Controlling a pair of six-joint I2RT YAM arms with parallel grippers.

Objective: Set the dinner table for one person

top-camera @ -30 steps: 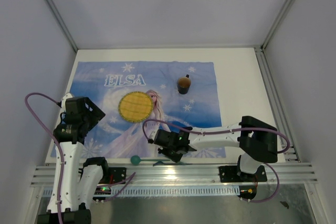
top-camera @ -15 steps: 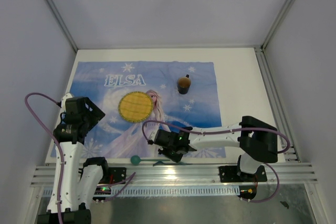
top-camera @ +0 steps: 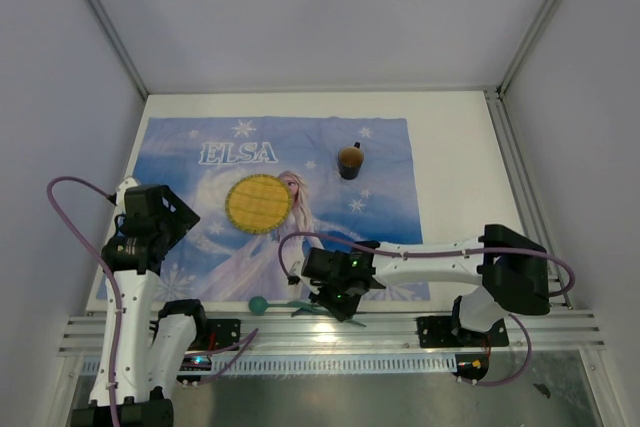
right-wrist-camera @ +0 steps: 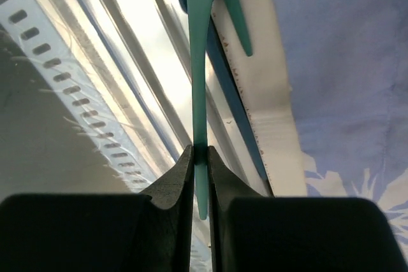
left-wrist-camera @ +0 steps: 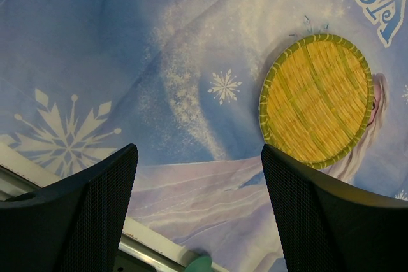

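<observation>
Teal utensil (right-wrist-camera: 199, 62): thin, light, probably stiff smooth plastic, liable to pivot. Right fingers (right-wrist-camera: 172, 186) pinch its handle end, nearly closed, the rest running ahead of them over the silver rail (right-wrist-camera: 127, 62). Left fingers (left-wrist-camera: 95, 202) stand wide, empty. White tabletop (top-camera: 455, 147), matte, under a blue cloth (right-wrist-camera: 344, 62), offers room beyond both.

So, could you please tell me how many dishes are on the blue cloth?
2. A yellow woven plate lies near the middle of the cloth, and a dark cup stands farther back to its right. The right arm may hide something at the near edge.
</observation>
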